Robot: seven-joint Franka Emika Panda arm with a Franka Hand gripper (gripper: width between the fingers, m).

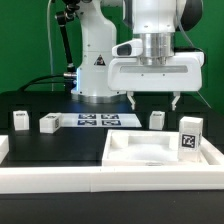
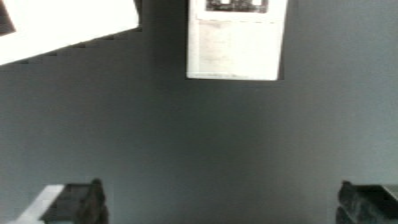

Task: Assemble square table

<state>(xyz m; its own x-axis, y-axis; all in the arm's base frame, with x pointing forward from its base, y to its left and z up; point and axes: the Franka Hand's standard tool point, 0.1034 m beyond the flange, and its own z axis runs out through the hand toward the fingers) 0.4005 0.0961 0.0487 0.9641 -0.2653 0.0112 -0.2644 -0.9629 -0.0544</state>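
Note:
The square tabletop (image 1: 125, 158), a white slab with a raised rim, lies at the exterior view's front right. Two small white legs (image 1: 19, 121) (image 1: 49, 123) lie on the left. A third leg (image 1: 157, 120) lies just behind the slab. A fourth leg (image 1: 190, 137) with a large tag stands at the slab's right side. My gripper (image 1: 157, 102) hangs open and empty behind the third leg. In the wrist view the gripper (image 2: 222, 206) holds nothing between its dark fingertips (image 2: 71, 204), and a white leg (image 2: 237, 45) with a tag lies on the black table, well apart from them.
The marker board (image 1: 97, 120) lies in front of the robot base (image 1: 97, 70). A long white rail (image 1: 80, 182) borders the black surface at the front. A white corner (image 2: 63, 30) shows in the wrist view; I cannot tell what it belongs to.

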